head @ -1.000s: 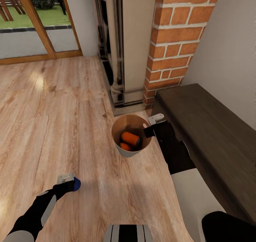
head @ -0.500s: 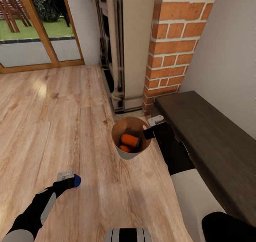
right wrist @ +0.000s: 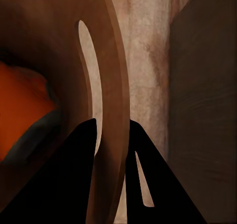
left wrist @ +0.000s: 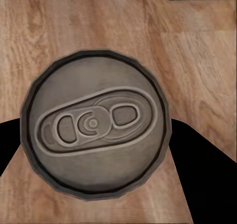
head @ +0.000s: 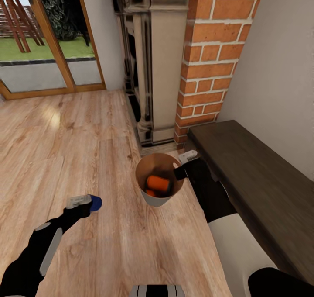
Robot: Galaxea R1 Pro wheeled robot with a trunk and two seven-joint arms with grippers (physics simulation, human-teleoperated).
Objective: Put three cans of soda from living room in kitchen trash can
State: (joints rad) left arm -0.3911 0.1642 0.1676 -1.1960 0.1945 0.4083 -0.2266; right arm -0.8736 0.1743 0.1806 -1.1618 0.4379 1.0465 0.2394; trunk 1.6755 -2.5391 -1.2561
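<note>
Nearest the robot, down to the left of the trash can [head: 158,180], the left gripper [head: 83,202] is clamped on the dark blue soda can [head: 95,202] over the wood floor [head: 87,148]. Over the last second that arm has carried the can up and a little closer to the trash can, while the head has tilted up, so the whole scene slides down. That looks like the last can heading for the drop. The left wrist view shows the can's pale top [left wrist: 96,137] with its pull tab square on, which the head view hides. The right gripper [head: 182,167] pinches the trash can's rim; the right wrist view shows its dark fingers [right wrist: 74,174] straddling the thin brown wall [right wrist: 111,110]. Two orange soda cans [head: 158,183] lie inside. Beyond the trash can stand the dark bench [head: 253,174], brick pillar [head: 209,56] and glass door [head: 43,48].
</note>
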